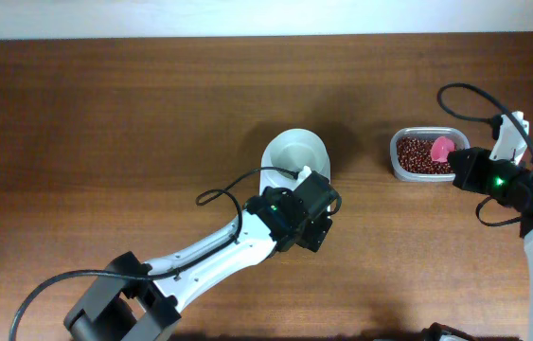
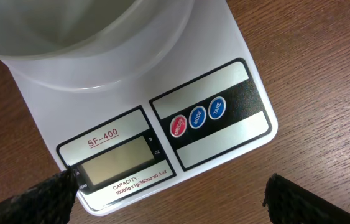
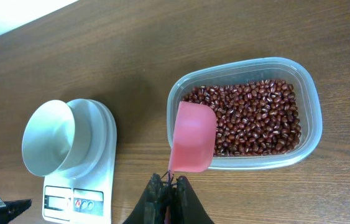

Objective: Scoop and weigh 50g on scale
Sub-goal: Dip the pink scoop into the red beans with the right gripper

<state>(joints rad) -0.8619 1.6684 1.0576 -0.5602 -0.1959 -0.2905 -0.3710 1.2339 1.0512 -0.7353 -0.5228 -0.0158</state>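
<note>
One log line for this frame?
left gripper open above scale | right gripper shut on scoop, empty, over beans | bowl empty | display blank

Right wrist view, I see scale (image 3: 100, 186) lower left, bowl (image 3: 50, 138) on it, beans (image 3: 255, 118) in tub (image 3: 306, 84) centre-right, scoop (image 3: 192, 137) over tub's left rim

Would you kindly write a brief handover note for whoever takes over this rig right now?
The left gripper is open, above the front of the scale.
The right gripper is shut on the handle of the pink scoop, held over the clear tub; no beans visible in it.
The beans are in the tub; the bowl on the scale looks empty, display blank.
Done: scoop in grip. Left: likely switch scale on, scoop, pour until 50 g shows.
</note>
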